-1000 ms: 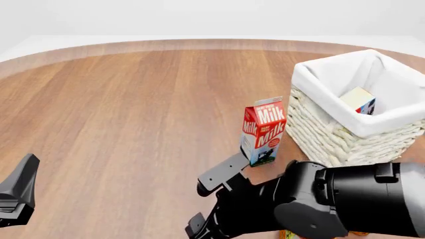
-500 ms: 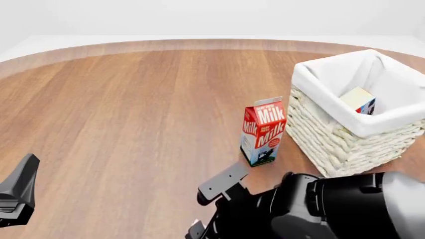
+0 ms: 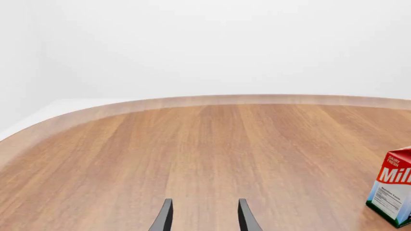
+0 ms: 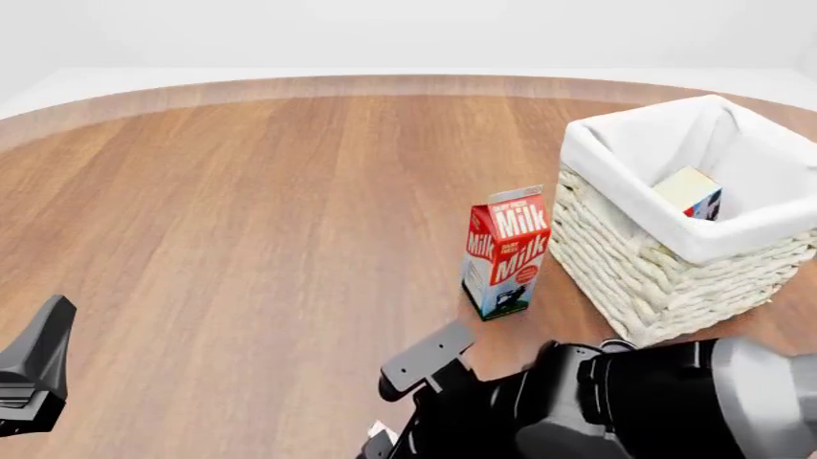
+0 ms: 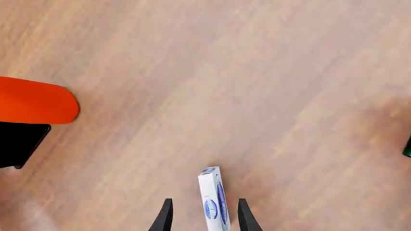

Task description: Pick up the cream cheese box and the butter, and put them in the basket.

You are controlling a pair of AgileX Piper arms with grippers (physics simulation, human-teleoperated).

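Observation:
The cream cheese box, thin, white with blue markings, stands on edge between the fingers of my right gripper. The jaws are open with a gap on each side of the box. In the front view my right gripper is low at the near edge, and the arm hides all but a white end of the box. The wicker basket stands at the right. A box with a pale face and a red side, apparently the butter, lies inside it. My left gripper is open and empty over bare table at the near left.
A red-and-white milk carton stands upright just left of the basket and also shows in the left wrist view. In the right wrist view an orange rounded object and a black part lie to one side.
My right arm has sunk lower towards the near edge in the front view, uncovering more of the basket's front. The left arm, milk carton and basket have not moved.

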